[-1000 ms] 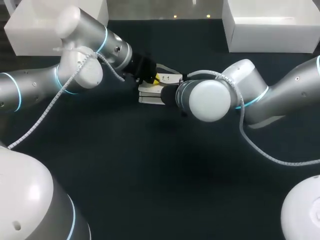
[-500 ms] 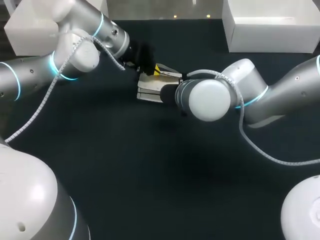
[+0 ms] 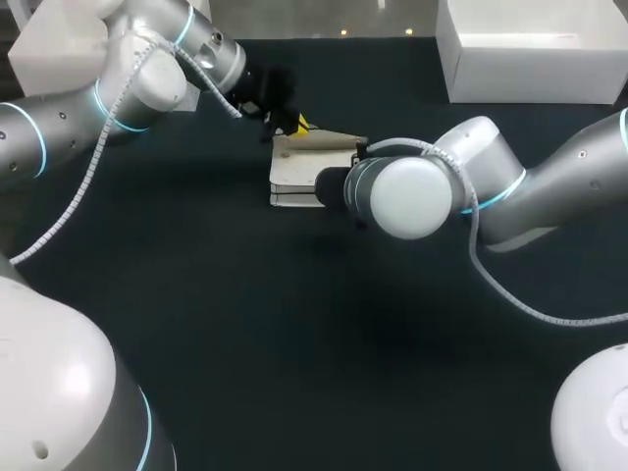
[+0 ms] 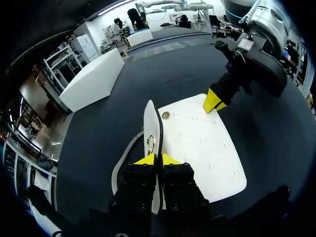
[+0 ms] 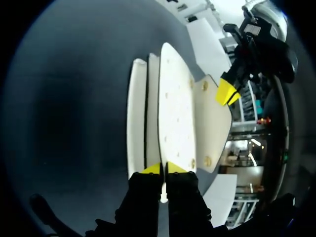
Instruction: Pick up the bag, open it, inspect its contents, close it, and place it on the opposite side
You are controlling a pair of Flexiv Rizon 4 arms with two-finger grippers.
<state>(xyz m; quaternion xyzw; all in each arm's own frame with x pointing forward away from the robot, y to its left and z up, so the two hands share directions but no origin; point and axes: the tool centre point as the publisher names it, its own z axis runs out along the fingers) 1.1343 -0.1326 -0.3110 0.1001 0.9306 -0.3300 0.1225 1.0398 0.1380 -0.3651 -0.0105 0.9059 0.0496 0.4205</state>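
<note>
The white bag [image 3: 294, 183] lies on the dark table at mid-centre, its flap [image 3: 322, 147] raised off the body. My left gripper [image 3: 297, 125] is at the flap's far edge. In the left wrist view that gripper [image 4: 157, 159] is shut on a thin white edge of the bag [image 4: 197, 143], near a gold clasp [image 4: 150, 143]. My right gripper [image 5: 163, 169] is shut on a white panel of the bag [image 5: 173, 108]; in the head view its own wrist hides it. Each wrist view shows the other gripper's yellow tips on the bag: the right gripper [image 4: 213, 101] and the left gripper [image 5: 227, 92].
A white box [image 3: 59, 59] stands at the back left and another white box [image 3: 530, 54] at the back right. A loose strap [image 4: 123, 160] hangs from the bag beside my left gripper. Dark table [image 3: 294, 334] lies in front of the bag.
My left gripper has moved toward the far side, pulling the flap up and away from the bag's body. The right arm has stayed put.
</note>
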